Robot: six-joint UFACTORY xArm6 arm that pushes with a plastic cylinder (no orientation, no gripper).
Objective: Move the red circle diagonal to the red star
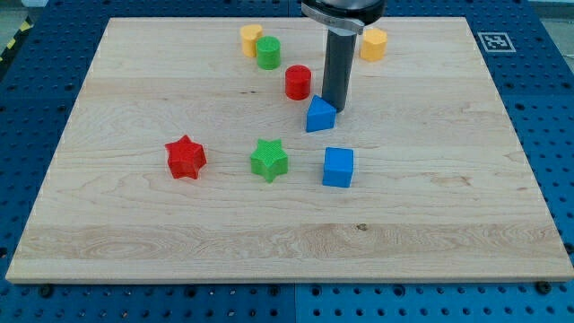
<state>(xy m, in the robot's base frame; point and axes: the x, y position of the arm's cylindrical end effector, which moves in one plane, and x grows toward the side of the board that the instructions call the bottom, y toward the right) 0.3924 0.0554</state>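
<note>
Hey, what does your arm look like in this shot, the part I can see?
Only the end of my arm shows: a straight dark grey rod, round and smooth, hanging from a wider black collar with a light rim at the view's top. No cables, sleeves or markings show. My tip sits just right of the blue triangular block, with the red circle to its upper left.

Board [134, 224]: pale wood with visible grain, sits on a blue perforated table [36, 108]. Black-and-white marker tag [490, 40] at the board's top right corner. Red circle [298, 82], red star [186, 158]. Green star [269, 160], green cylinder [268, 53]. Blue cube [338, 167], blue triangle [319, 115]. Two yellow blocks [251, 39] [374, 43]. Rod dark grey, my tip [334, 109] same.
</note>
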